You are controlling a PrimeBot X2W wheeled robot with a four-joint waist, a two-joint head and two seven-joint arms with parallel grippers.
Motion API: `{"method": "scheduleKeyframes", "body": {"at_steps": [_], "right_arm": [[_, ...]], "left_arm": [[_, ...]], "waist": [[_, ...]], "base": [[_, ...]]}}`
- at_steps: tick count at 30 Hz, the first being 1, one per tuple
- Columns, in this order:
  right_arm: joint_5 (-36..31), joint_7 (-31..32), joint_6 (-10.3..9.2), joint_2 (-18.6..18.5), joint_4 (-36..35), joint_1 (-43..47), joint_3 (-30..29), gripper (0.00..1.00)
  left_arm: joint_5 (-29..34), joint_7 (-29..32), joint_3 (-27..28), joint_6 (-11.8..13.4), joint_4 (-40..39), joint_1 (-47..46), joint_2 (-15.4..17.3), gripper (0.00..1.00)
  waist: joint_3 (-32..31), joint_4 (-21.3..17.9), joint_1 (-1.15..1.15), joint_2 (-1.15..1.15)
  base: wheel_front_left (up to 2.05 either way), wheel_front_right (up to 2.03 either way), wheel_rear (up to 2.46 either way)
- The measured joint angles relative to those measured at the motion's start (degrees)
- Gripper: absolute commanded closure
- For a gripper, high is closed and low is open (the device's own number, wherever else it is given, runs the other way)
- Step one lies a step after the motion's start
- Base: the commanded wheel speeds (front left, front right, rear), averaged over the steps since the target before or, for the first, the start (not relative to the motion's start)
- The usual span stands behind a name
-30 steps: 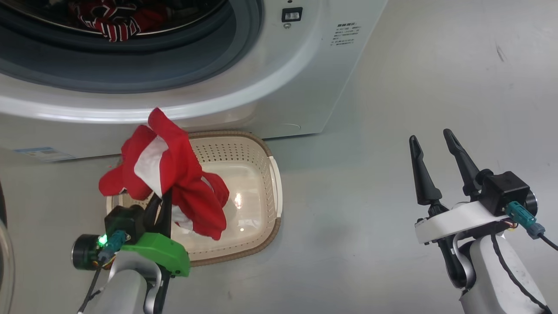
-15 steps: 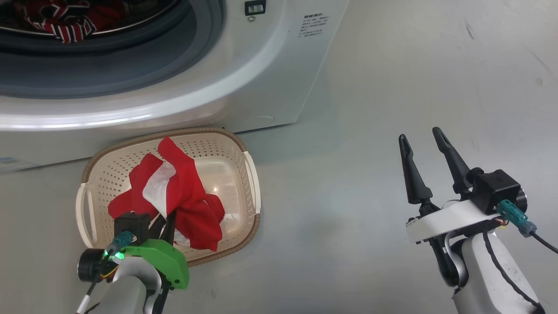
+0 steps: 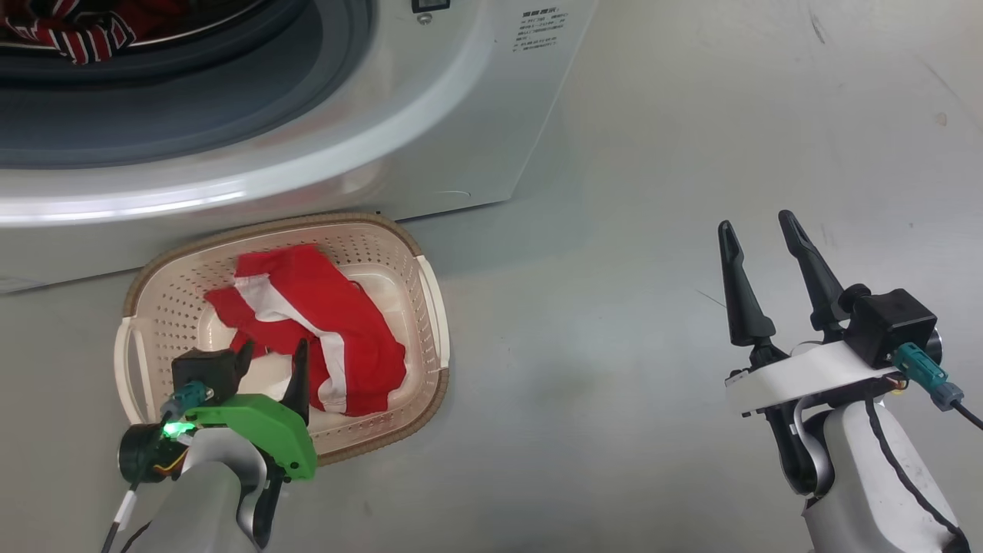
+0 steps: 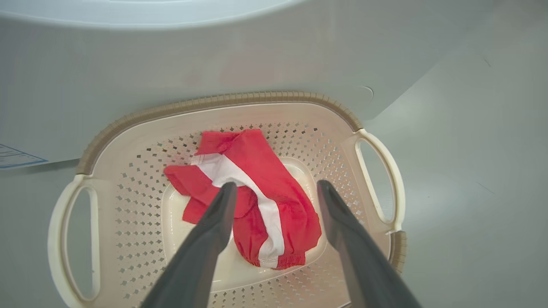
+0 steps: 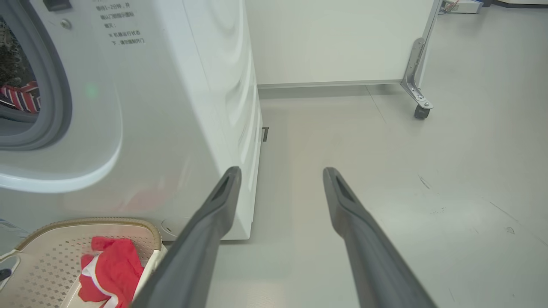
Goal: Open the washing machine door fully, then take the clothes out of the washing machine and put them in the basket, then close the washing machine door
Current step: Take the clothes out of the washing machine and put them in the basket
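1. Progress: the drum mouth of the washing machine (image 3: 461,115) stands uncovered, so opening the door reads as done.
2. One red garment (image 3: 322,322) with a white stripe lies crumpled on the bottom of the cream basket (image 3: 434,307). The basket sits on the grey floor (image 3: 614,307) just in front of the machine.
3. Unloading is not finished. Some striped clothing (image 3: 69,38), red and white, lies in the drum at the far left, behind the grey seal (image 3: 192,100).
4. The left gripper (image 3: 273,349) has its jaws spread wide and holds nothing. It hangs over the near edge of the basket, fingers aimed at the red garment. Whether a tip brushes the cloth, I cannot tell.
5. The right gripper (image 3: 756,223) is also wide and empty, over bare floor well to the right of basket and machine.
6. Judgement: first piece delivered. At least one more fetch from the drum is left, then closing the door.
7. A second ago the red garment hung bunched from the left gripper's pinched fingers, above the basket. Half a second ago it was low inside the basket, not yet let go. Now it is released and lies flatter.
8. The right gripper's pose and spread match the earlier frames.
9. The machine and basket sit further left in the head view than before. The whole picture shifted together, so that is the camera turning, not the things moving.
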Motion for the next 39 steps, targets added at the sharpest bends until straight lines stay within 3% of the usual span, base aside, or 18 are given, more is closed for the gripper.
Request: {"method": "scheduleKeyframes", "body": {"at_steps": [15,30,39], "right_arm": [[-0.1,0.0,-0.1,-0.8,0.9,0.2,-1.8,0.0],[-0.7,0.0,-0.3,-1.3,3.2,3.8,-2.4,0.0],[-0.7,0.0,-0.58,-1.1,4.0,7.2,-2.5,0.0]], "left_arm": [[0.8,-2.8,0.4,0.0,-1.0,-1.3,0.0,0.0],[4.9,-3.3,2.1,1.3,-14.3,-1.4,2.3,0.0],[6.4,-3.3,2.4,1.8,-19.3,6.2,2.6,0.0]], "waist": [[-2.9,3.2,0.0,0.0],[-10.8,6.3,0.0,0.0],[-16.7,6.9,0.0,0.0]], "base": [[0.0,0.0,0.0],[0.0,0.0,0.0],[0.0,0.0,0.0]]}}
